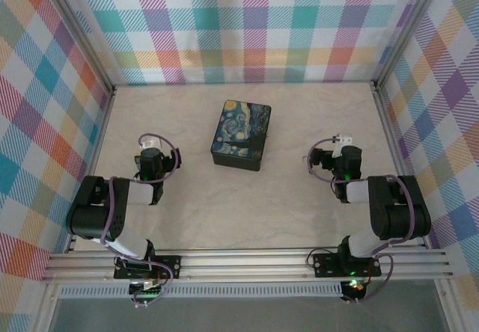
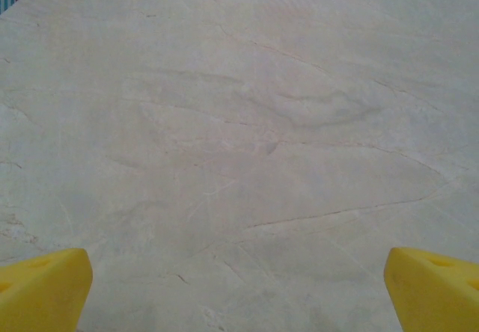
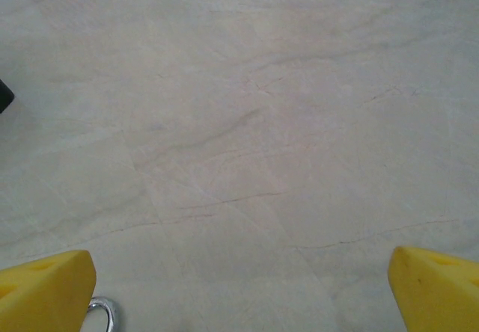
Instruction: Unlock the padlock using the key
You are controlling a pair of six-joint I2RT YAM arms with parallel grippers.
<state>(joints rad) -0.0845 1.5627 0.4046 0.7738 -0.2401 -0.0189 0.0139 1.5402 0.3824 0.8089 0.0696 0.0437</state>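
My left gripper [image 1: 152, 146] hangs over bare table to the left of the dark blue swirl-painted box [image 1: 242, 134]. Its yellow fingers [image 2: 45, 287] stand wide apart, open, with nothing between them. My right gripper [image 1: 342, 143] is on the box's right, also open and empty, its yellow fingers [image 3: 46, 291] far apart. A small silvery metal loop [image 3: 103, 314] lies on the table beside the right gripper's left finger. I cannot tell whether it belongs to the padlock or the key. Nothing else of the padlock or key can be made out.
The pale marbled table [image 1: 247, 205] is walled in by checked panels on three sides, with aluminium rails along the edges. A dark corner [image 3: 4, 96] shows at the left edge of the right wrist view. Both arm bases sit on the near rail.
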